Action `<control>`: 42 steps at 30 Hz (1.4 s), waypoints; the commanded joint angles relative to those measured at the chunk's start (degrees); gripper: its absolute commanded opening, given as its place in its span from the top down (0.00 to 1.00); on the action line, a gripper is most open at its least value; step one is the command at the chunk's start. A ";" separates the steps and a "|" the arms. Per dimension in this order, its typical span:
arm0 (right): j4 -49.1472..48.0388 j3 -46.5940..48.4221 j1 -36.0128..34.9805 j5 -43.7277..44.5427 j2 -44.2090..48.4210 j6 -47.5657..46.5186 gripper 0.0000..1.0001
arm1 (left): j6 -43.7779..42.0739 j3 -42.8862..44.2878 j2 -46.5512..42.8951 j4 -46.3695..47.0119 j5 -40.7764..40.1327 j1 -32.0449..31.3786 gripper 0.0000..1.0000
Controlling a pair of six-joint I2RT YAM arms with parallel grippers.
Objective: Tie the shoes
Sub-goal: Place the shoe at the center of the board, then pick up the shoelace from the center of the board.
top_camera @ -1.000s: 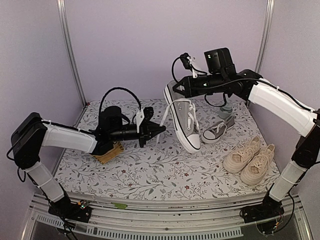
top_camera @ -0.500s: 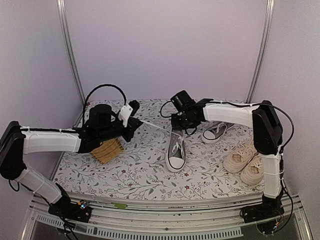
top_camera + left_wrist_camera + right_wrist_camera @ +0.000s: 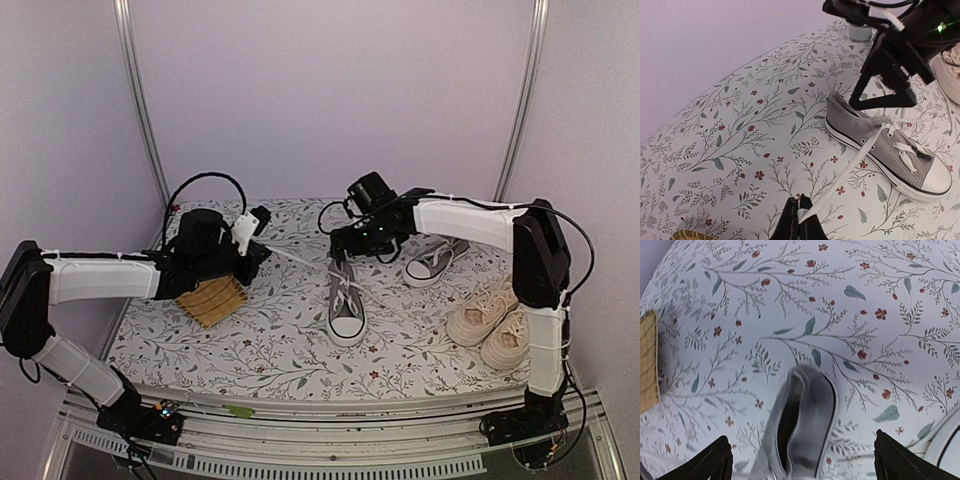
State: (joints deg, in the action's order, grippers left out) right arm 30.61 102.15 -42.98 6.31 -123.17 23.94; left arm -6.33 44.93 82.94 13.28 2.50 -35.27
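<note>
With the left hand pinched shut on the white lace leading ahead to the grey shoe, and the right hand spread wide above its heel, pull gently so the shoe doesn't slide across the desk.

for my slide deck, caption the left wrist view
Left tool shut on a white lace of the grey shoe, right tool open over its heel.
</note>
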 commanded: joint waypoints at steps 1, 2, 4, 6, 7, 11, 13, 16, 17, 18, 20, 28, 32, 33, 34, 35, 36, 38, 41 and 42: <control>15.74 -4.27 6.54 -11.83 11.24 -15.36 0.01 | 0.65 1.85 -0.30 -3.17 0.82 0.79 1.00; 19.71 -5.27 7.30 -12.07 11.89 -16.13 0.00 | 0.84 2.03 -0.27 -4.10 1.27 0.80 1.00; 24.75 -8.33 7.12 -11.85 12.88 -17.64 0.03 | 1.13 2.41 -0.23 -5.23 2.49 0.86 1.00; 27.55 -11.13 6.75 -12.59 12.86 -17.39 0.11 | 1.35 2.65 -0.06 -6.19 3.15 0.81 1.00; 28.32 -12.19 6.69 -12.40 12.42 -15.85 0.16 | 1.50 2.89 0.06 -6.83 3.23 0.81 1.00; 27.70 -15.17 6.77 -9.31 10.24 -10.78 0.31 | 1.25 4.24 0.59 -9.69 3.61 0.83 1.00; 26.71 -16.17 7.01 -8.10 8.84 -9.20 0.38 | 0.53 4.38 0.56 -10.02 4.06 0.86 1.00; 25.44 -18.13 7.21 -8.48 7.17 -7.77 0.50 | 0.03 4.67 0.88 -10.26 4.44 0.79 1.00; 24.80 -19.07 7.19 -8.86 6.94 -7.64 0.53 | 0.00 4.77 0.92 -10.29 4.40 0.83 1.00; 24.41 -19.88 7.21 -8.90 6.78 -7.44 0.56 | -0.03 4.75 0.93 -10.25 4.29 0.82 1.00; 23.88 -21.56 7.20 -8.18 6.55 -6.96 0.59 | -0.28 4.73 0.91 -10.14 3.58 0.81 1.00; 18.90 -28.43 7.38 -10.41 5.90 -6.86 0.64 | -2.26 3.42 0.46 -9.42 1.78 0.81 1.00; 18.23 -28.58 7.33 -9.30 7.03 -7.35 0.94 | -3.02 4.20 0.11 -9.68 1.59 0.82 1.00; 17.95 -28.69 7.50 -8.21 7.66 -7.35 0.99 | -2.88 4.19 0.12 -9.55 1.77 0.78 1.00; 17.37 -29.05 7.74 -7.55 8.49 -7.20 0.99 | -2.84 4.13 0.04 -9.43 1.93 0.81 1.00; 16.55 -29.51 8.17 -7.20 9.41 -7.04 1.00 | -2.89 4.12 0.13 -9.48 2.22 0.81 1.00; 15.66 -30.00 8.70 -6.78 10.44 -6.95 1.00 | -3.11 4.18 0.25 -9.57 2.34 0.71 1.00; 12.49 -30.71 10.01 -6.38 13.35 -6.45 1.00 | -3.88 4.54 0.51 -10.21 1.97 0.62 1.00; 7.27 -30.64 11.86 -5.42 16.29 -6.65 1.00 | -3.87 6.20 1.08 -12.58 0.20 0.24 1.00; 6.18 -30.04 12.27 -4.78 16.51 -6.87 1.00 | -3.57 6.83 1.27 -13.54 -0.29 -0.02 1.00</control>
State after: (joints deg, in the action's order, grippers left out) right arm 45.17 71.90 -33.23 -1.04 -109.93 16.95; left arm -9.37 48.71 83.44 2.68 4.14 -35.09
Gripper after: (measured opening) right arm 0.010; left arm 0.005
